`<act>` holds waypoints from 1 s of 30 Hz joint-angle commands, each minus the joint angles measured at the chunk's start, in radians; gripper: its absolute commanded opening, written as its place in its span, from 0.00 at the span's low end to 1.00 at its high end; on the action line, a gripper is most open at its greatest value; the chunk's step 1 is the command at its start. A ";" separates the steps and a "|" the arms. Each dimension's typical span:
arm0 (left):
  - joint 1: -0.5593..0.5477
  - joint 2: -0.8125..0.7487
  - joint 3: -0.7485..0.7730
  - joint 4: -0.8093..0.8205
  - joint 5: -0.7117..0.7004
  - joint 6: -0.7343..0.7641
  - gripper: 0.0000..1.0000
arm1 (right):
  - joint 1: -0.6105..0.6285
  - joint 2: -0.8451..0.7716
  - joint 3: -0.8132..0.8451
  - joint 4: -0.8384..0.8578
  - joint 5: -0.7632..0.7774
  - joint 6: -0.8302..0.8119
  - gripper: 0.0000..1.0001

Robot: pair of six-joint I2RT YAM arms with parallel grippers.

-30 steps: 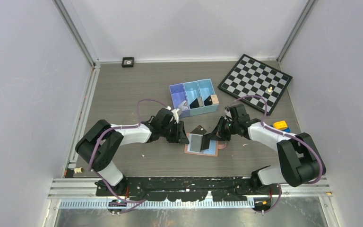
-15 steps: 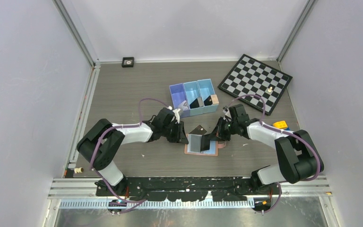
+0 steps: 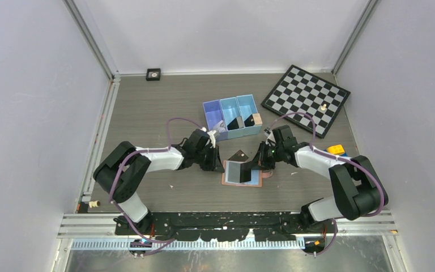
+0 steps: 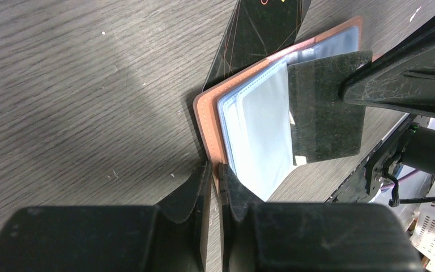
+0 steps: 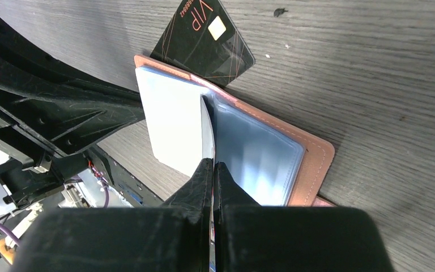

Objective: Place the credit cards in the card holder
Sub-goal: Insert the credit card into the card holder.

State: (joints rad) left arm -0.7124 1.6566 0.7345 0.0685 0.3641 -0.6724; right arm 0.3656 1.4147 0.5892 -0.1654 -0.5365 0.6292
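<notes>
Both pinched shut: my left gripper [image 4: 214, 170] on the cover edge of the card holder [image 4: 260, 136], my right gripper [image 5: 210, 164] on a credit card [image 4: 325, 107] over it.

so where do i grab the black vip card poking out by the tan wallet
Probably the exposed far corner of the glossy black VIP card, coming in from the far side of the grey wood-grain table: it lies flat there, near edge seemingly tucked under the open salmon-tan wallet.
</notes>
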 commanded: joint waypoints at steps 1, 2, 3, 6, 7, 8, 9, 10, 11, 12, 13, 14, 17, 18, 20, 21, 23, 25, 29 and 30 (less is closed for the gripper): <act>-0.008 0.018 0.014 -0.026 -0.029 0.011 0.11 | 0.009 0.019 0.001 -0.021 0.035 -0.012 0.00; -0.007 0.018 0.013 -0.027 -0.030 0.011 0.11 | 0.009 0.019 -0.002 -0.020 0.043 -0.010 0.01; -0.007 0.016 0.013 -0.027 -0.031 0.011 0.10 | 0.010 0.018 -0.005 -0.020 0.052 -0.010 0.01; -0.007 0.016 0.011 -0.027 -0.032 0.011 0.09 | 0.010 0.029 -0.004 -0.029 0.089 -0.002 0.00; -0.008 0.016 0.011 -0.028 -0.031 0.011 0.08 | 0.009 0.035 -0.002 -0.031 0.101 0.006 0.00; -0.007 0.015 0.011 -0.029 -0.031 0.011 0.07 | 0.010 0.042 -0.003 -0.024 0.109 0.013 0.01; -0.007 0.014 0.011 -0.029 -0.031 0.011 0.07 | 0.010 0.051 -0.004 -0.019 0.111 0.018 0.01; -0.007 0.015 0.010 -0.029 -0.031 0.011 0.06 | 0.011 0.058 -0.006 -0.011 0.108 0.022 0.00; -0.008 0.014 0.009 -0.029 -0.032 0.011 0.06 | 0.011 0.064 -0.009 -0.003 0.108 0.024 0.00; -0.007 0.014 0.010 -0.029 -0.031 0.011 0.06 | 0.013 0.069 -0.010 0.001 0.109 0.025 0.00; -0.007 0.012 0.009 -0.030 -0.031 0.011 0.06 | 0.016 0.071 -0.012 0.005 0.113 0.025 0.01; -0.007 0.012 0.008 -0.030 -0.031 0.011 0.05 | 0.018 0.072 -0.012 0.007 0.116 0.026 0.00; -0.007 0.012 0.009 -0.032 -0.031 0.012 0.05 | 0.024 0.073 -0.015 0.011 0.132 0.024 0.01; -0.007 0.011 0.009 -0.031 -0.031 0.013 0.04 | 0.027 0.073 -0.014 0.016 0.136 0.024 0.01; -0.007 0.012 0.009 -0.032 -0.032 0.012 0.04 | 0.034 0.080 -0.012 0.020 0.143 0.023 0.01; -0.007 0.012 0.011 -0.032 -0.032 0.012 0.04 | 0.036 0.084 -0.012 0.023 0.144 0.023 0.01; -0.007 0.011 0.011 -0.032 -0.031 0.011 0.04 | 0.041 0.095 -0.008 0.024 0.144 0.025 0.01; -0.007 0.010 0.011 -0.033 -0.030 0.011 0.03 | 0.048 0.103 -0.005 0.022 0.149 0.035 0.00; -0.007 0.011 0.011 -0.033 -0.030 0.011 0.02 | 0.063 0.106 -0.003 0.025 0.164 0.060 0.00; -0.007 0.010 0.011 -0.033 -0.030 0.010 0.01 | 0.065 0.110 -0.002 0.029 0.170 0.067 0.01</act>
State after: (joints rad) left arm -0.7124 1.6566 0.7345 0.0624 0.3550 -0.6724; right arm 0.4057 1.4883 0.5911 -0.1165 -0.4751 0.6827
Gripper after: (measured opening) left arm 0.026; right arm 0.029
